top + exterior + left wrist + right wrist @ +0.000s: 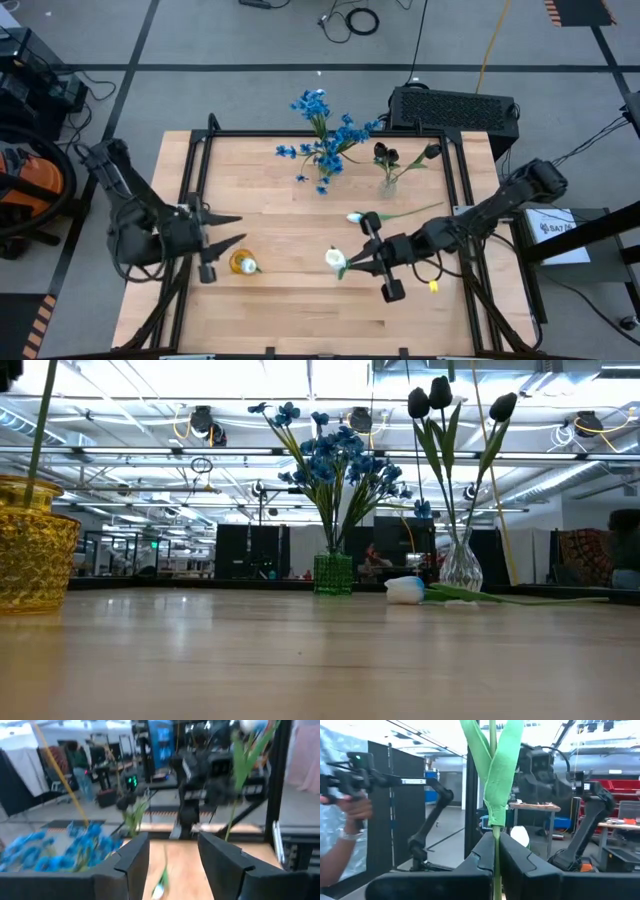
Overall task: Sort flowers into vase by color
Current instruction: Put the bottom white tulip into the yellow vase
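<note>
**A:** Starting at the left side, what is the left gripper (232, 230) doing?

**B:** It is over the left part of the table (280, 310), and its fingers are partly open, with nothing between them. Just below its lower finger stands a yellow vase (241, 263), which in the low view holds one green stem.

**A:** And past its fingertips, further to the right?

**B:** Up from there is the green vase (333, 573) with the blue flowers (325, 135), all together in a bunch. To the right of it is the clear vase (461, 567), with the dark tulips (386, 154) standing in it.

**A:** What about the right gripper (361, 257)?

**B:** It is near the middle of the table, and its fingers are closed on the stem of a white tulip (335, 260). In the right wrist view the stem and its leaves rise straight between the fingers. The bloom is at the left of the fingertips, on the side toward the yellow vase. I think it is lifted off the wood, but from above this is hard to see.

**A:** Is there any other flower?

**B:** Yes, a second white tulip (355, 217) lies flat on the table just above the right gripper, and its stem reaches toward the right edge.
</note>
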